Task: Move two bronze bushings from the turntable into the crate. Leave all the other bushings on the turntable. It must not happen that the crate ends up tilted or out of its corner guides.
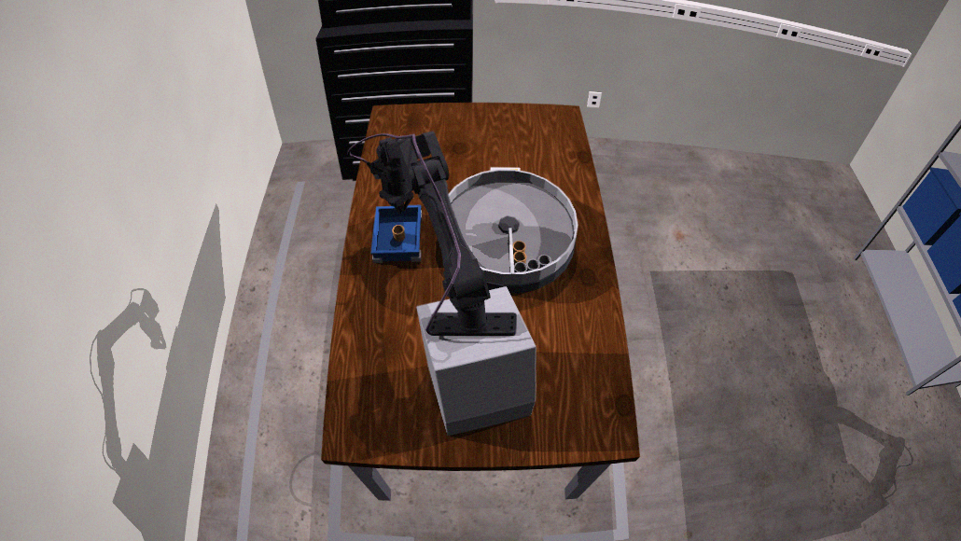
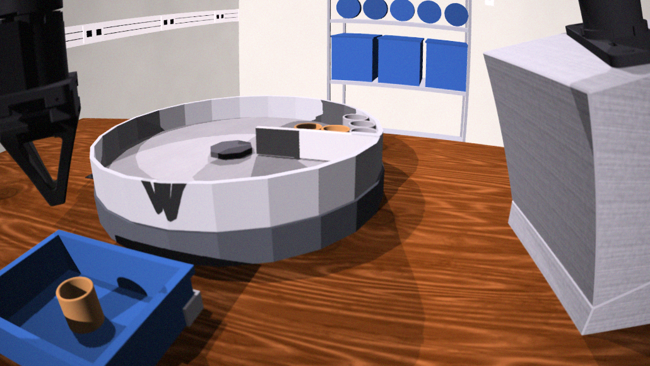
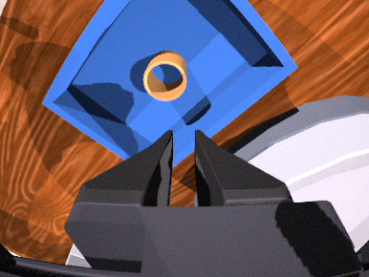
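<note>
Gripper [image 3: 184,145], narrow and holding nothing, hangs above crate [image 3: 96,43]; turntable [image 2: 236,204] stands just beside.

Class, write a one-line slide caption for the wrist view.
Empty jaws nearly shut above blue crate holding one upright bronze bushing.

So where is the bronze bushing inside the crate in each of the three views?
Top: bronze bushing, middle of the blue crate, left of the turntable.
Exterior: bottom left.
Wrist: upper centre, beyond the tool.
Shared landmark: the crate.
</note>
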Motion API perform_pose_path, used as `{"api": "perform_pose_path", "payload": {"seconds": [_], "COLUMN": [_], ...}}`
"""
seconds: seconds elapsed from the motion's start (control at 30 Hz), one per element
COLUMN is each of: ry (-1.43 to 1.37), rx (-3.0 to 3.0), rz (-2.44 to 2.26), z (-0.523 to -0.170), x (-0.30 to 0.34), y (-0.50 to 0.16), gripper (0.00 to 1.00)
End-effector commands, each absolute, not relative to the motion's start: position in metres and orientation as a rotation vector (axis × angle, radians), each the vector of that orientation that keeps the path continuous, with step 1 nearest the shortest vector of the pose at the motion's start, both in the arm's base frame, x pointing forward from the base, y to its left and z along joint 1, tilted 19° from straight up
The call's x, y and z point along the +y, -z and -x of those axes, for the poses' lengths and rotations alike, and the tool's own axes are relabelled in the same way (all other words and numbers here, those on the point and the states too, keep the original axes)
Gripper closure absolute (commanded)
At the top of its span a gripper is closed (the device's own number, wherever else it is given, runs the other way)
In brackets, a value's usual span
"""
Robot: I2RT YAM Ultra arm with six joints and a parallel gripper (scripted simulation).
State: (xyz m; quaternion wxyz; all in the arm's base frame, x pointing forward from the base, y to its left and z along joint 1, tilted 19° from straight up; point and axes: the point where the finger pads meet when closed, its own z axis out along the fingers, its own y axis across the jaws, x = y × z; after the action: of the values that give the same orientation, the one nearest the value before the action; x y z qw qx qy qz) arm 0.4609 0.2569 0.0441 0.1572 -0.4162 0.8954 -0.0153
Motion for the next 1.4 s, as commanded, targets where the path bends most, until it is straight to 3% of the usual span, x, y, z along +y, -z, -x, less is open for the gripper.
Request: {"api": "perform_pose_path", "payload": {"seconds": [0.0,0.23,0.9,1.0,1.37], "ry": [0.034,0.037,0.027,0.066,0.072], "rx": [2.531,2.531,2.559,2.528,2.51], "rz": [1.176,1.176,1.185,1.177,1.2], "z": [-0.463,-0.455,-0.405,-0.414,-0.411], "x": [0.239,0.191,-0.062,-0.096,-0.105], "y": [-0.057,-0.048,0.012,0.005,-0.004], "gripper": [0.85,0.85,0.85,0.85,0.85]}}
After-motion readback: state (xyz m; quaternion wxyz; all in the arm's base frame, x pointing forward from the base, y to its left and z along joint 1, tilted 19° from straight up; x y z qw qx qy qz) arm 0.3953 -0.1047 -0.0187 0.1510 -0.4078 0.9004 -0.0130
